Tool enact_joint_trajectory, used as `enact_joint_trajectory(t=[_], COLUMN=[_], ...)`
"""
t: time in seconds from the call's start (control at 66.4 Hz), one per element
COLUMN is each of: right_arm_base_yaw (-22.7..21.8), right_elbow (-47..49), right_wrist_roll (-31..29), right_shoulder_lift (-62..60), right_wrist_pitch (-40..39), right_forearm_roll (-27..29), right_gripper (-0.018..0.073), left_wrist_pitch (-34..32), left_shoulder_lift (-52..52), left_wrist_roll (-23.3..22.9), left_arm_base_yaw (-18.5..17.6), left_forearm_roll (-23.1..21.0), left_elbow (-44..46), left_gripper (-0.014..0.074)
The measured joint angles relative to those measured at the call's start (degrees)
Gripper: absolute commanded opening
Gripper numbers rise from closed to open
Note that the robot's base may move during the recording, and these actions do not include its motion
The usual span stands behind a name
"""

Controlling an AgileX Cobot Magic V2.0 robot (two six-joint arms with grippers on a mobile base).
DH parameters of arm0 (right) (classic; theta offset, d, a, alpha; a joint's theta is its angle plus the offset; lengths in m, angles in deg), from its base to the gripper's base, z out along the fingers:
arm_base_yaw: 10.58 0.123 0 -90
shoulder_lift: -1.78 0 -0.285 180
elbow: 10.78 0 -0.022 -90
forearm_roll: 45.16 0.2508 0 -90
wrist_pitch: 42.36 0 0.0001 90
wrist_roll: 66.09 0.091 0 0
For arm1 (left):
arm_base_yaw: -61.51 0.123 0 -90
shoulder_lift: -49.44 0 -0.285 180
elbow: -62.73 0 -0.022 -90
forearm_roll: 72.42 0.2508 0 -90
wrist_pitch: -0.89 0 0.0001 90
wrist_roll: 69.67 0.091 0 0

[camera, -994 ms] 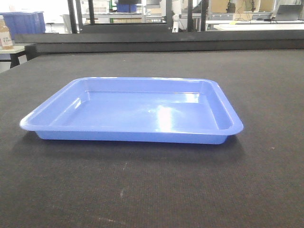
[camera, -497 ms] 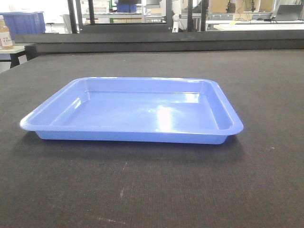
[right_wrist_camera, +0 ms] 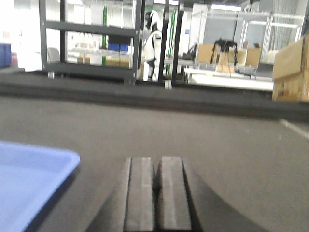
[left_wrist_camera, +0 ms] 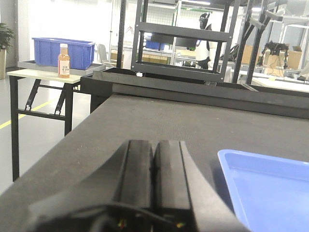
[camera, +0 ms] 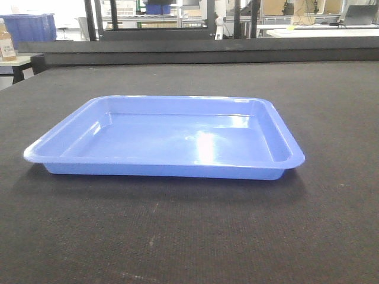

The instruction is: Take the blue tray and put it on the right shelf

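Blue tray [camera: 172, 142] flat on table [camera: 331, 94], long side left-to-right, between arms: right of left gripper [left_wrist_camera: 153, 179], left of right gripper [right_wrist_camera: 157, 193]. Both grippers pinched closed, empty.

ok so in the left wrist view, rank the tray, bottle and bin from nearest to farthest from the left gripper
From the left gripper:
1. Tray: close by, just ahead on its right, on the dark table.
2. Bottle: far off to the left, on the side table.
3. Bin: right behind the bottle, on a separate grey surface.
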Motion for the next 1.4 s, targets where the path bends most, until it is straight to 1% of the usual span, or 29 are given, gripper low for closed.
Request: enact_joint_trajectory(t=[0.06, 0.105, 0.166, 0.226, 0.301, 0.376, 0.407, 0.482, 0.542, 0.602, 0.662, 0.723, 0.738, 0.813, 0.888, 0.979, 1.114, 1.205, 1.325, 1.4], right_arm_base_yaw=[0.0, 0.0, 0.0, 0.0, 0.0, 0.0, 0.0, 0.1, 1.27, 3.06, 5.97, 8.74, 10.02, 13.46, 16.8, 19.8, 21.38, 21.61, 21.61, 21.61], right_elbow=[4.98, 8.87, 13.58, 17.59, 20.51, 22.12, 22.65, 24.23, 26.36, 29.88, 34.39, 39.48, 41.07, 47.59, 54.04, 61.0, 69.76, 75.42, 81.46, 83.7], right_wrist_roll=[0.0, 0.0, 0.0, 0.0, 0.0, 0.0, 0.0, 0.0, 0.0, 0.0, 0.0, 0.0, 0.0, 0.0, 0.22, 1.35, 3.87, 9.51, 20.6, 24.99], right_shoulder_lift=[0.0, 0.0, 1.28, 3.74, 7.27, 11.87, 13.36, 17.84, 21.15, 24.65, 29.63, 34.46, 36.83, 43.84, 51.87, 62.23, 75.26, 82.82, 91.69, 96.21], right_wrist_pitch=[3.01, 5.92, 9.66, 12.59, 14.09, 15.18, 15.4, 16.83, 18.41, 20.33, 23.86, 27.5, 29.24, 34.5, 40.69, 45.62, 50.64, 53.99, 59.55, 61.46], right_forearm_roll=[0.09, 0.09, 0.09, 0.09, 0.09, 0.09, 0.09, 0.21, 1.17, 2.84, 4.75, 5.57, 5.58, 5.96, 6.08, 6.4, 6.4, 3.53, -3.98, -6.55], right_gripper=[0.0057, 0.0065, 0.0125, 0.0251, 0.0438, 0.0611, 0.0648, 0.0621, 0.062, 0.062, 0.062, 0.062, 0.062, 0.062, 0.062, 0.062, 0.0618, 0.0591, 0.0574, 0.0574], left_wrist_pitch=[3.5, 6.19, 10.33, 14.53, 18.98, 23.41, 24.44, 26.65, 27.99, 30.12, 33.11, 35.05, 35.57, 37.59, 40.34, 44.67, 51.59, 55.68, 59.97, 61.54], left_shoulder_lift=[1.67, 3.34, 5.86, 8.98, 13.05, 17.44, 18.67, 21.7, 24.33, 27.27, 31.85, 36.22, 37.79, 44.35, 51.2, 60.53, 73.1, 80.7, 89.92, 94.37], left_wrist_roll=[0.0, 0.0, 0.0, 0.0, 0.0, 0.0, 0.0, 0.0, 0.53, 2.54, 4.75, 5.51, 5.65, 5.78, 5.78, 5.57, 3.64, 2.52, 0.43, -1.17], left_arm_base_yaw=[0.0, 0.0, -0.12, -0.72, -1.38, -2.04, -2.52, -4.52, -7.04, -10.55, -14.28, -17.61, -18.17, -20.78, -21.49, -21.61, -21.61, -21.61, -21.61, -21.61], left_forearm_roll=[1.61, 2.24, 2.6, 2.88, 2.72, 1.43, 0.91, 0.08, -0.29, -0.43, -0.47, -0.57, -0.57, -0.7, -0.7, -0.32, 0.61, 0.84, 1.2, 1.2], left_elbow=[5.36, 10.67, 16.45, 21.87, 26.15, 29.14, 29.8, 31.63, 33.44, 36.02, 39.68, 42.62, 43.52, 47.12, 51.4, 56.66, 65.08, 70.65, 77.71, 81.58], left_gripper=[-0.0034, 0.0, 0.0085, 0.0188, 0.0319, 0.0405, 0.0424, 0.0431, 0.0431, 0.0431, 0.0431, 0.0431, 0.0431, 0.0431, 0.0431, 0.0431, 0.0431, 0.0431, 0.0431, 0.0431])
